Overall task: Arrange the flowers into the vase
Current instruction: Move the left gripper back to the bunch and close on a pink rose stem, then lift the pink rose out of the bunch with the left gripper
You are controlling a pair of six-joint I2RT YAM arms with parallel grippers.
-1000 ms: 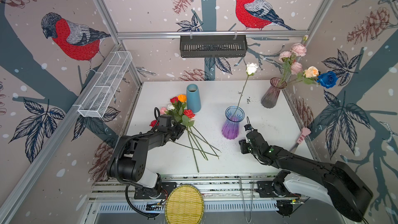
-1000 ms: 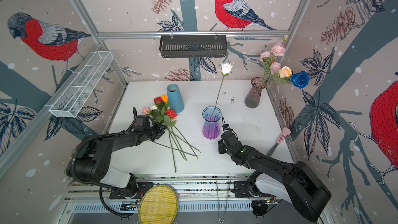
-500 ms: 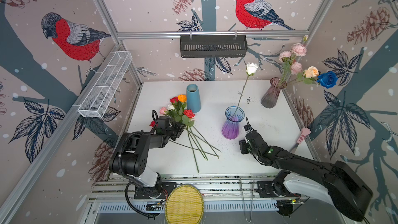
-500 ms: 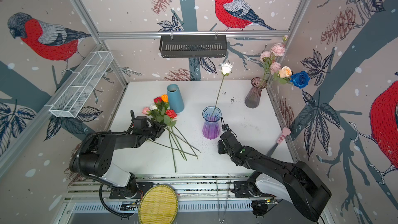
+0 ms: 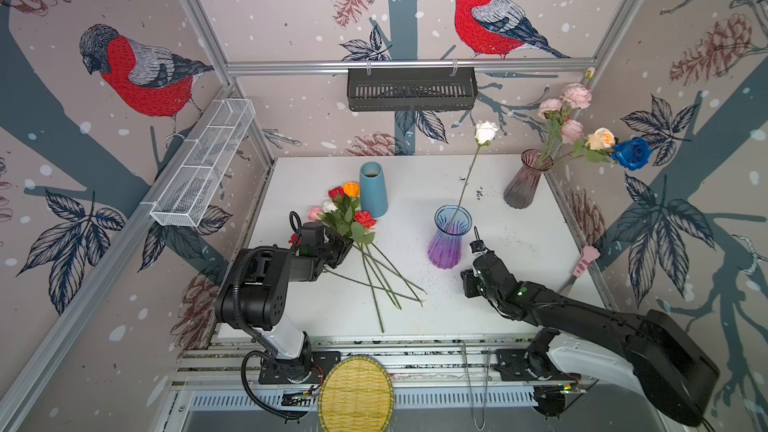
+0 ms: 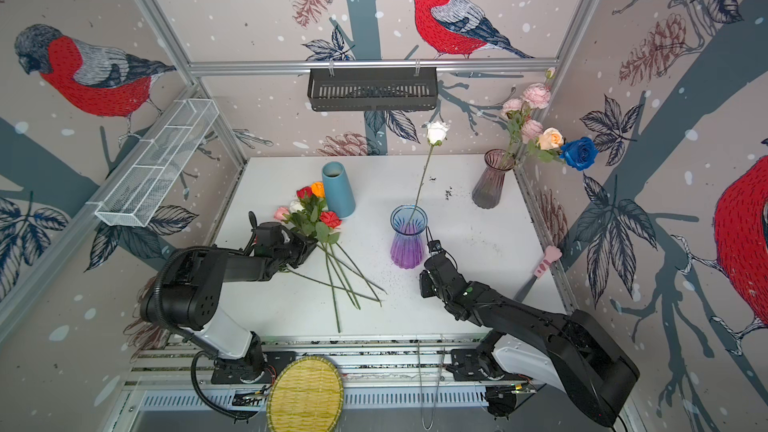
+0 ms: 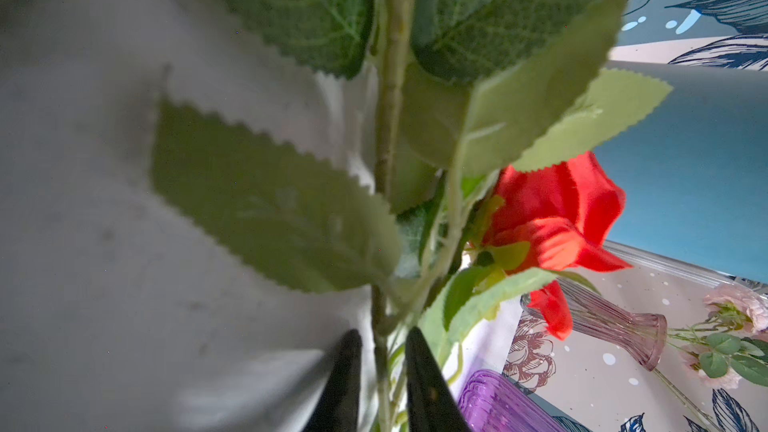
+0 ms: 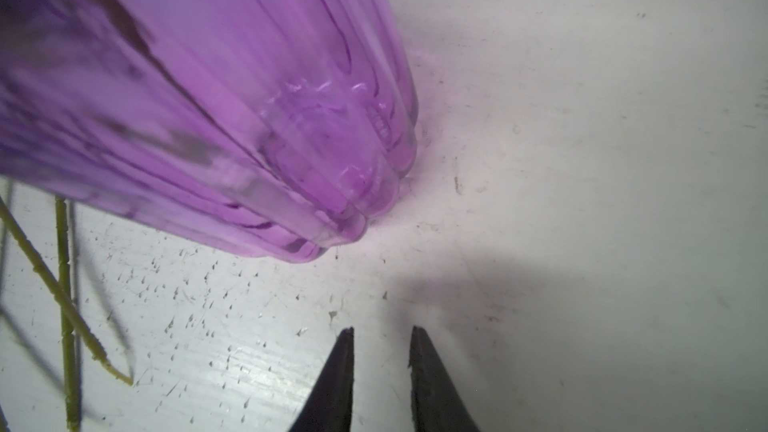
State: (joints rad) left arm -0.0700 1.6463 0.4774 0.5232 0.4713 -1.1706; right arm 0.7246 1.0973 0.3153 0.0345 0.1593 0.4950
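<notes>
Left hand low, jaws narrow — right hand low, jaws slightly apart

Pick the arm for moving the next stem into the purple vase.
Left. The left pincer straddles a stem of the loose flowers; the right pincer stands empty beside the purple vase, away from them.
</notes>
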